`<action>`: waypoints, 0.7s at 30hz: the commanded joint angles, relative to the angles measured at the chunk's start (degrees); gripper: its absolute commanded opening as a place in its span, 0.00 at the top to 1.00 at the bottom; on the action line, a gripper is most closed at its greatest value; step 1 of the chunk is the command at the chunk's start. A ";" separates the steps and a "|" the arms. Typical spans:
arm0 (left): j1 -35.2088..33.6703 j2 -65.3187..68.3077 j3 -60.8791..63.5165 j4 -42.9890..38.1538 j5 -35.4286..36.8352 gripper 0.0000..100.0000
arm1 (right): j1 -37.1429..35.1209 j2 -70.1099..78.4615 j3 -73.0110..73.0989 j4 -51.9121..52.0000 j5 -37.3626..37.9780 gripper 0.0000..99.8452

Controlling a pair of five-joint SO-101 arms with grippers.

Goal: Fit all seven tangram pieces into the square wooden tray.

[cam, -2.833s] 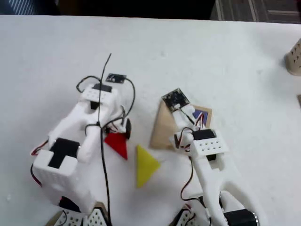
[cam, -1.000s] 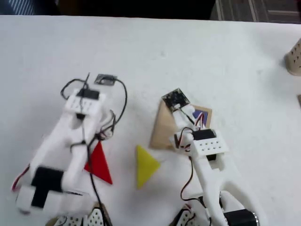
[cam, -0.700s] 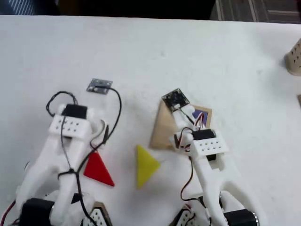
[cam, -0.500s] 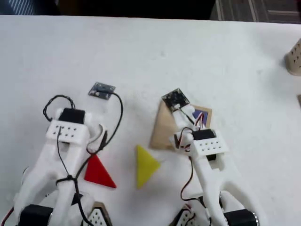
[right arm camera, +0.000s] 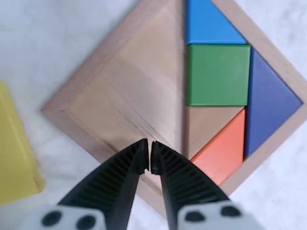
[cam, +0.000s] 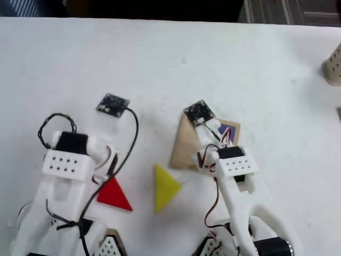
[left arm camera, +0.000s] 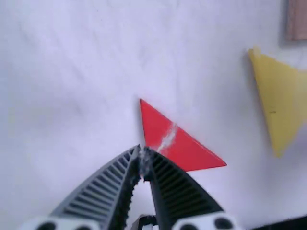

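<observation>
A red triangle (cam: 113, 194) lies flat on the white table, just beyond my left gripper (left arm camera: 142, 154), which is shut with its tips at the triangle's (left arm camera: 172, 141) near edge. A yellow triangle (cam: 164, 186) lies between the two arms. The square wooden tray (right arm camera: 120, 81) holds a blue triangle (right arm camera: 208, 21), a green square (right arm camera: 218, 74), a dark blue triangle (right arm camera: 268, 103) and an orange parallelogram (right arm camera: 223, 148); its other half is bare wood. My right gripper (right arm camera: 148, 155) hangs shut over that bare half. In the high view the right arm hides much of the tray (cam: 184, 144).
A small dark circuit board (cam: 113, 105) on a cable is mounted on the left arm (cam: 64, 165). A pale perforated object (cam: 333, 66) stands at the far right edge. The far half of the table is open white surface.
The left arm has drawn back toward the near left corner, and the red triangle has slid and turned with it, away from the yellow one. The right arm has not moved.
</observation>
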State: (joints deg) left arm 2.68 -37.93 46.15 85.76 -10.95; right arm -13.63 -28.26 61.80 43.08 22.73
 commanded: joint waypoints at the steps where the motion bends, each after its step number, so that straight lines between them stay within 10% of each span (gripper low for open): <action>1: -0.04 -1.71 0.00 3.87 -5.36 0.98 | 0.04 -1.63 -0.62 0.75 0.44 0.98; 10: 1.54 4.18 0.09 3.87 -17.49 0.98 | 0.04 -1.63 -0.62 0.66 0.44 0.98; 21: 11.56 14.37 15.56 -16.44 -22.42 0.98 | 0.04 -1.54 -0.62 0.40 0.44 0.98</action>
State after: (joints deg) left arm 11.74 -22.11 59.43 73.63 -31.60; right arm -13.63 -28.26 61.80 43.08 22.73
